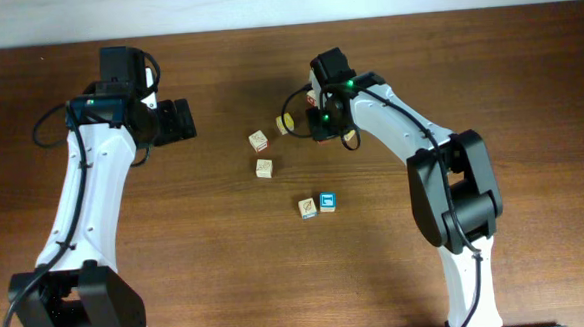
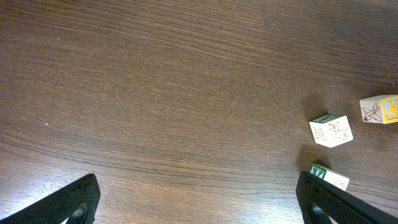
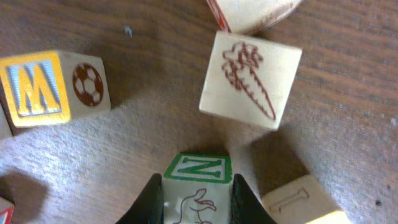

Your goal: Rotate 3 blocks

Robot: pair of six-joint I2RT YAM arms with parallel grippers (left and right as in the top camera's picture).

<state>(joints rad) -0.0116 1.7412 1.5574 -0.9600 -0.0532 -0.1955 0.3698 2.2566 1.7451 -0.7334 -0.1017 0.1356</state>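
Trouble is brewing: right pincer (image 3: 198,190) is clamping the green-N block (image 3: 198,168), left pincer (image 2: 198,186) hanging wide, carrot block (image 3: 250,79) sitting close enough for clipping mid-turn.

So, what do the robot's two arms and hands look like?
Left arm and right arm: white rounded links, black joints, thin black cables looping alongside. Left hand and right hand: black, two matte fingers each. A small green light glows near the right hand.

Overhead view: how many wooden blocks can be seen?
5 at least. One yellowish block beside the right gripper, two cream blocks left of it, a blue-framed block beside an orange-marked block near the front. More may hide under that gripper.
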